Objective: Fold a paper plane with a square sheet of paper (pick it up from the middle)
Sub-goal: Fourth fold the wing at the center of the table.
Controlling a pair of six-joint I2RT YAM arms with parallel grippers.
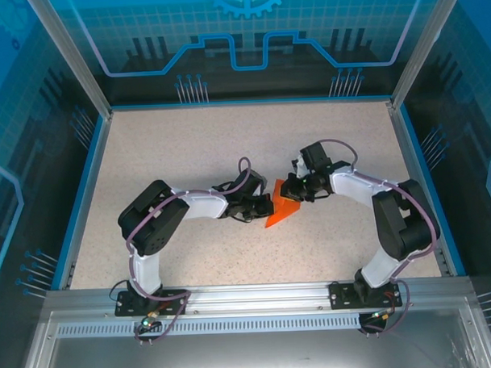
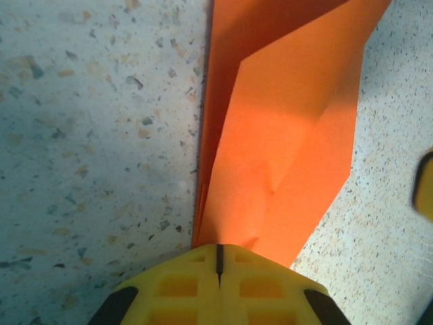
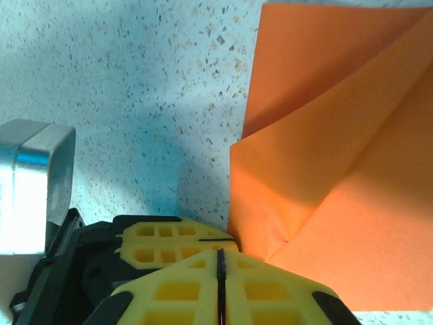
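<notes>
The square sheet of paper [image 1: 283, 211], bright orange, lies mid-table folded into a creased wedge of several layers. My left gripper [image 1: 269, 206] reaches it from the left. In the left wrist view its yellow fingers [image 2: 218, 252] are shut, and the paper [image 2: 284, 135] puckers where its near end runs in at their tips. My right gripper [image 1: 289, 194] comes in from the right. It is shut [image 3: 220, 254] at the near left corner of the paper [image 3: 338, 169]. That corner passes behind its right finger, so a pinch cannot be told. The left gripper's tips [image 3: 230, 239] sit beside it.
The speckled tabletop [image 1: 188, 146] is bounded by a blue rim and clear walls, with an aluminium rail [image 1: 249, 297] along the front by the arm bases. A silver rounded housing [image 3: 27, 183] stands left of the grippers. A blurred yellow finger [image 2: 425, 186] shows at the right edge.
</notes>
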